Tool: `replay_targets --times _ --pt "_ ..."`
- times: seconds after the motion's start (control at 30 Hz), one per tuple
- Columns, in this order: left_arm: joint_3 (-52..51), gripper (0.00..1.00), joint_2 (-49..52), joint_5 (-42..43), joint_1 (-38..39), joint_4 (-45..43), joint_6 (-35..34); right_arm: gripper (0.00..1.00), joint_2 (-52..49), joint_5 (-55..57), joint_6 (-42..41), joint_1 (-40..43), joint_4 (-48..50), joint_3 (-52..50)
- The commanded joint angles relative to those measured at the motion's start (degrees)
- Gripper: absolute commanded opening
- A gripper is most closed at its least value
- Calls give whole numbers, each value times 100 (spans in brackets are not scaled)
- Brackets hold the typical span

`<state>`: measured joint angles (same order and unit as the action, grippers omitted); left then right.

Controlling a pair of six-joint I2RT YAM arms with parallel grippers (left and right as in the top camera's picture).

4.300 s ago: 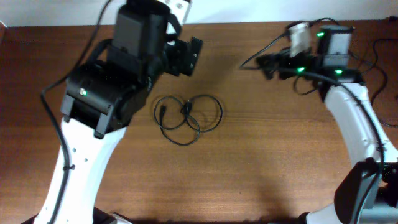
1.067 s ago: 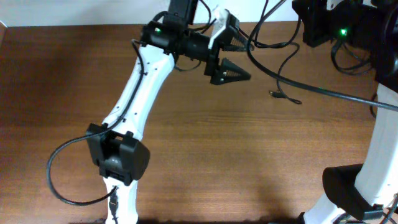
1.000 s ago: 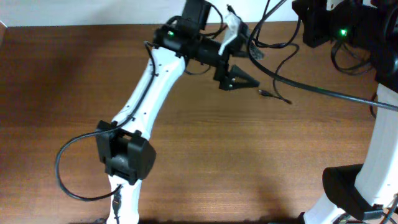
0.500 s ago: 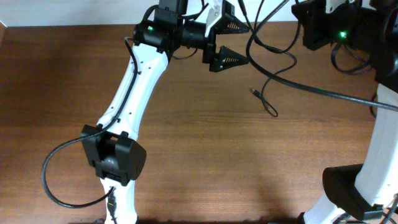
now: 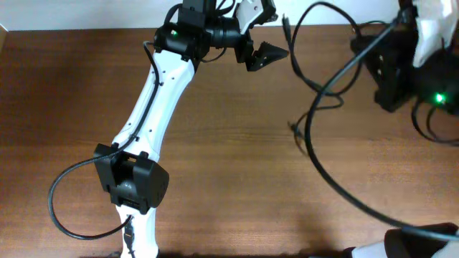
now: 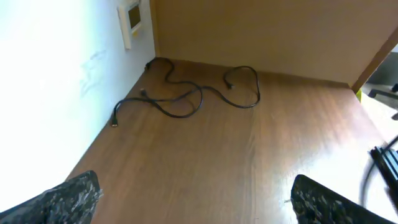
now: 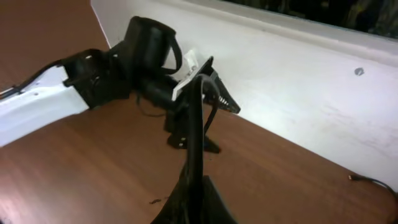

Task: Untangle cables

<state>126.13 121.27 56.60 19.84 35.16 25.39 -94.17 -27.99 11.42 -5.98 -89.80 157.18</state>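
A black cable (image 5: 310,127) hangs in wide loops over the brown table (image 5: 229,179). Its upper end (image 5: 286,24) hangs near my left gripper (image 5: 274,32). In the right wrist view my right gripper (image 7: 199,200) is shut on this cable (image 7: 194,134), which runs from the jaws toward the left arm. In the overhead view the right gripper (image 5: 374,56) is raised at the far right. My left gripper (image 6: 196,202) stands wide open with nothing between its fingers (image 6: 68,198). Other black cables (image 6: 186,99) lie on a wooden surface in the left wrist view.
The left arm's white links (image 5: 154,100) cross the table's left half, with its base (image 5: 133,179) near the front. A white wall (image 7: 298,68) runs along the back edge. The right arm's own black leads trail at the far right (image 5: 430,122).
My right gripper has lifted and swung right with the cable, and the loops now hang higher over the table. The left gripper stayed open and moved to the right and lower.
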Motion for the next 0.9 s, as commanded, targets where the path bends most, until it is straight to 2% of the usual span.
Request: replay_targets --times 0.0,0.07,0.13,0.2,0.4,0.57,0.7,0.77,0.8,0.83,0.87 --pt "90 99 -173 1327 -85 -1082 -874 4 -120 -74 33 0 -90 -2" --pt "90 99 -173 1528 -175 -2256 -2072 4 -216 -28 76 0 -90 -11" --pt "90 99 -173 1733 -267 -3215 -2949 4 -382 13 76 0 -92 -17" --pt "90 99 -173 1832 -304 -3519 -3244 4 -549 11 76 0 -92 -17" --pt "90 99 -173 2024 -302 -3508 -3241 4 -964 -35 72 -4 -92 -26" --pt "72 99 66 2063 -282 -2516 -2817 4 -981 -343 72 -7 -90 -26" --pt "72 99 98 2061 9 -2889 -2817 4 -981 -520 74 -125 -136 -26" --pt "72 99 98 2061 37 -3049 -2881 4 -984 -251 181 -343 -151 -26" --pt "72 74 98 2151 37 -3049 -2879 4 -986 -109 181 -433 -151 -26" --pt "72 0 98 2208 35 -3047 -2881 4 -999 -109 181 -452 -151 -26" --pt "72 0 98 2214 35 -3027 -2881 4 -1010 -105 184 -452 -151 -26"
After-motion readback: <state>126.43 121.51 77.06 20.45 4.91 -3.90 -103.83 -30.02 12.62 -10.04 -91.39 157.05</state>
